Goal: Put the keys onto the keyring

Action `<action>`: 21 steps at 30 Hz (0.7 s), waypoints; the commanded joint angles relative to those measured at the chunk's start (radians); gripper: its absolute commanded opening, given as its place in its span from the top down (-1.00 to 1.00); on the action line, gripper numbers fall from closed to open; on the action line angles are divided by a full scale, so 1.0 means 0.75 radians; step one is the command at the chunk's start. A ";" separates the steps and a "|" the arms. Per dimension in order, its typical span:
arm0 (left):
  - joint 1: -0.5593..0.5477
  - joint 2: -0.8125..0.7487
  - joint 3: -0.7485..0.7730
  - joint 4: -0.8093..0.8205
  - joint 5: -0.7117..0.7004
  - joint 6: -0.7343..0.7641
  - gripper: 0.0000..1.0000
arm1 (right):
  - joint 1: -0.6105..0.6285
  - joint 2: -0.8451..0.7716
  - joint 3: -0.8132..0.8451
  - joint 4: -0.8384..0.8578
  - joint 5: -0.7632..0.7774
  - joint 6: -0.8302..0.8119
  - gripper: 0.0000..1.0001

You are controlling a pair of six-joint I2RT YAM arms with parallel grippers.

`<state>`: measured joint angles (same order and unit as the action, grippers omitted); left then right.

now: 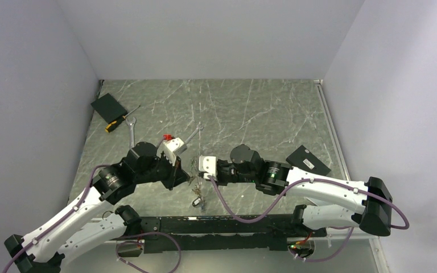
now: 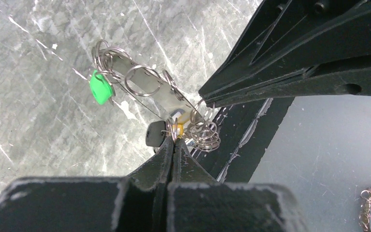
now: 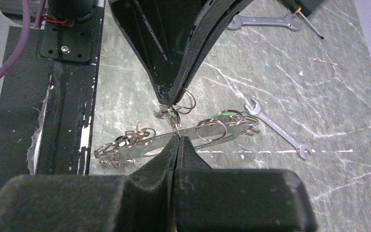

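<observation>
The keyring (image 3: 212, 136), a flat silvery strip with thin wire and several split rings, hangs between both grippers well above the table. A green key (image 2: 100, 89) hangs at its far end; a black key (image 2: 154, 134) and a yellow key (image 2: 178, 129) sit beside my left gripper (image 2: 174, 140), which is shut on a thin wire of the ring. My right gripper (image 3: 178, 137) is shut on the ring's middle edge. Each wrist view shows the other gripper tip to tip: the right gripper (image 2: 204, 102) and the left gripper (image 3: 171, 102).
A key (image 1: 196, 201) hangs from the keyring below the grippers. Two spanners (image 1: 132, 132) (image 1: 192, 135), a screwdriver (image 1: 119, 121) and a black box (image 1: 108, 107) lie at the back left. Another black box (image 1: 308, 160) sits right. The black base rail (image 1: 233, 224) runs along the near edge.
</observation>
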<state>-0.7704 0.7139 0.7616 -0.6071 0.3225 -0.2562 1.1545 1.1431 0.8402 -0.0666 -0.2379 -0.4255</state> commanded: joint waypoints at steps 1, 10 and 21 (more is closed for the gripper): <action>-0.005 -0.041 0.052 0.030 -0.038 0.020 1.00 | -0.001 -0.023 0.040 0.066 -0.120 0.021 1.00; -0.004 -0.037 0.052 0.031 -0.007 0.074 1.00 | -0.001 0.009 0.067 0.019 -0.234 0.040 1.00; -0.007 -0.101 0.031 0.093 0.060 0.276 1.00 | -0.014 0.066 0.131 0.029 -0.208 0.077 1.00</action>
<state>-0.7700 0.6830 0.7631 -0.6067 0.3241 -0.1314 1.1530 1.1919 0.8711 -0.1158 -0.3836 -0.3958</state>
